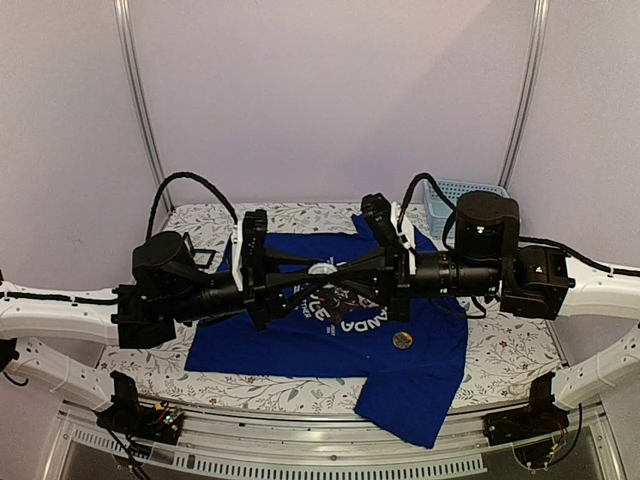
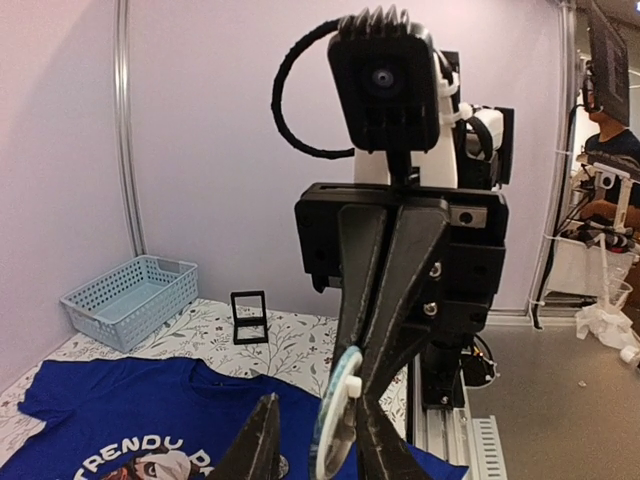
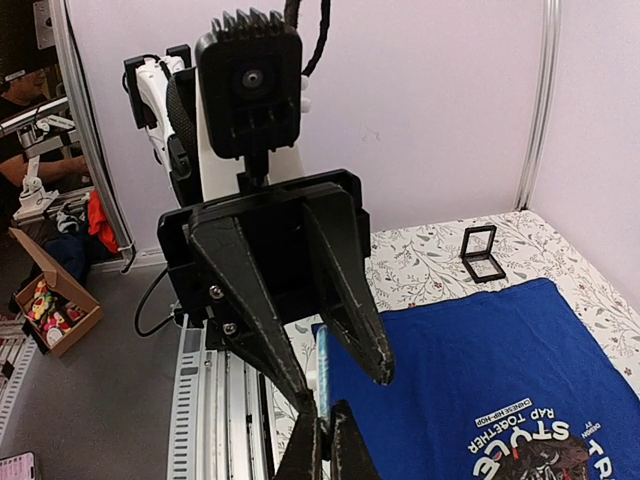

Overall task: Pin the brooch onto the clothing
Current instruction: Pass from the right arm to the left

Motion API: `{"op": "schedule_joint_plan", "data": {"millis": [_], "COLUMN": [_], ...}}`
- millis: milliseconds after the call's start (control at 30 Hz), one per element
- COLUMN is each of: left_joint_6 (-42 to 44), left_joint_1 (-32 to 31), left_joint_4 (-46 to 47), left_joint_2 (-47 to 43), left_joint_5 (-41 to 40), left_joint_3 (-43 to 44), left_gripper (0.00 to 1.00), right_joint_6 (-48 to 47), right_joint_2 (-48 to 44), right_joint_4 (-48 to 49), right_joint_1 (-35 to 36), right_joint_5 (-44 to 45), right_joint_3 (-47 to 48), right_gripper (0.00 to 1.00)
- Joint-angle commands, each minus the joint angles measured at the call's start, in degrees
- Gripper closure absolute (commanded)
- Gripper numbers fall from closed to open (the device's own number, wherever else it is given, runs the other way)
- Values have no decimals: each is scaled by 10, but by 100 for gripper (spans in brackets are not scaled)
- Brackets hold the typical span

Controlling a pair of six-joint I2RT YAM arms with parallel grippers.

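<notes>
The blue T-shirt lies spread on the counter, one corner draped over the near edge. Above the shirt's middle the two arms meet tip to tip. The right gripper has its fingers pinched on the rim of the brooch, held edge-up clear of the cloth. The left gripper has its fingers parted either side of the disc, possibly brushing it. A blue basket sits at the far corner.
</notes>
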Motion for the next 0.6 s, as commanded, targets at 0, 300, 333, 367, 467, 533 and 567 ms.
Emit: {"op": "schedule_joint_plan", "data": {"millis": [0,300,333,367,467,533,567], "left_joint_6": [2,-1,-1,1,6,9,9], "left_joint_1": [-7,-12,-12,-13,-13,-13,-13], "left_joint_4": [-24,-55,-56,-54,-51,-52,-53], "left_joint_2": [7,3,3,2,1,-1,-2], "left_joint_5": [-40,-87,-88,-87,-92,-98,-100], "left_joint_3": [18,29,28,27,28,28,28], "left_gripper": [75,91,92,93,96,97,97], "right_joint_6": [6,6,6,6,6,6,16], "right_joint_2": [-1,-4,-4,-5,-5,-7,-8], "right_joint_4": [24,27,27,26,19,21,22], "right_joint_1": [7,11,11,11,10,11,11], "right_joint_5": [-13,-10,-10,-10,-7,-4,-2], "right_joint_3": [13,15,15,16,17,14,13], "right_gripper": [100,100,100,100,100,100,100]}}
